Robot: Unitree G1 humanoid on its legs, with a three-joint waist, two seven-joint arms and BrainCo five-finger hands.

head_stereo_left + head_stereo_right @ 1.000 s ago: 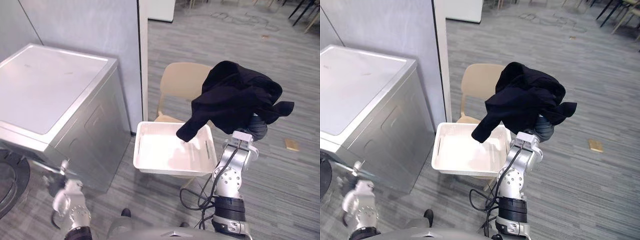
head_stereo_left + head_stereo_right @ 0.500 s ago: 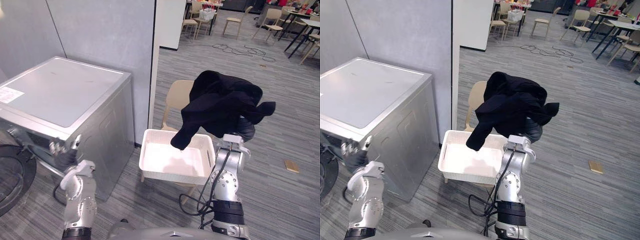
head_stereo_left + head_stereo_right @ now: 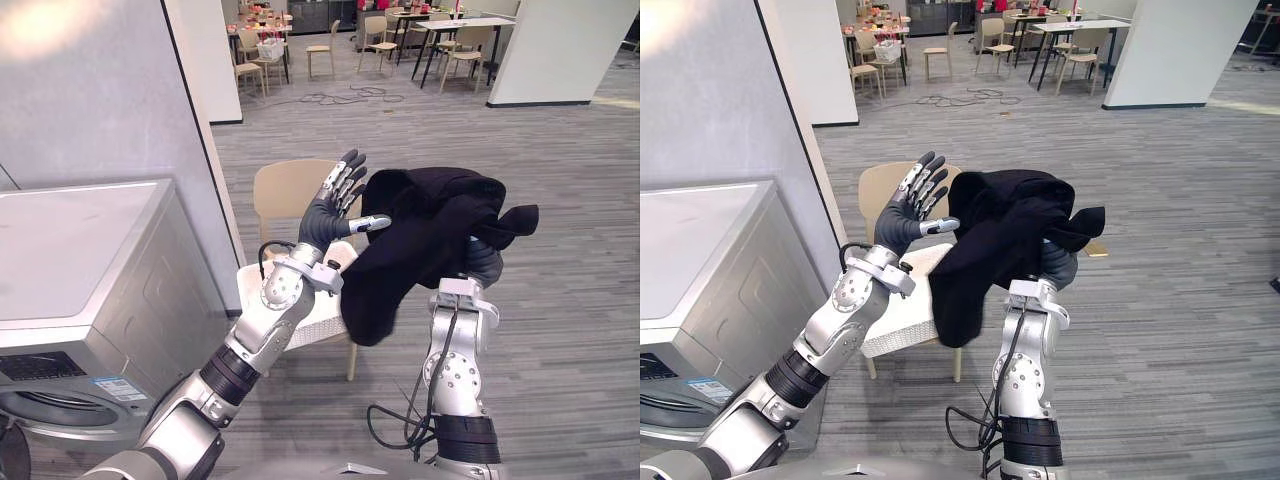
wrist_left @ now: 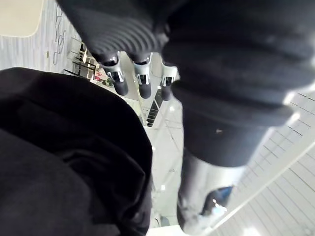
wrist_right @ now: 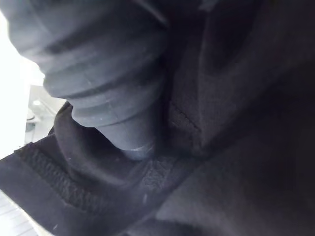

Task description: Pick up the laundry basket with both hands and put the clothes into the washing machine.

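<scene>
A black garment (image 3: 430, 230) hangs draped over my raised right hand, whose dark cover (image 3: 487, 265) peeks out beneath the cloth; its fingers are hidden. My left hand (image 3: 335, 205) is lifted beside the garment, open with fingers spread, its thumb at the cloth's edge. The left wrist view has its straight fingers (image 4: 142, 78) next to the black cloth (image 4: 74, 162). The white laundry basket (image 3: 902, 310) rests on a beige chair (image 3: 285, 190), partly hidden behind my left forearm. The silver washing machine (image 3: 80, 270) stands at the left.
A grey wall panel (image 3: 100, 90) rises behind the washing machine. A white pillar (image 3: 560, 50) stands at the back right, with tables and chairs (image 3: 440, 40) far behind. Grey floor (image 3: 570, 330) stretches out to the right.
The camera has tilted up. My left arm has risen from low beside the washing machine to the garment's side, hand open. The garment still hangs on my right hand.
</scene>
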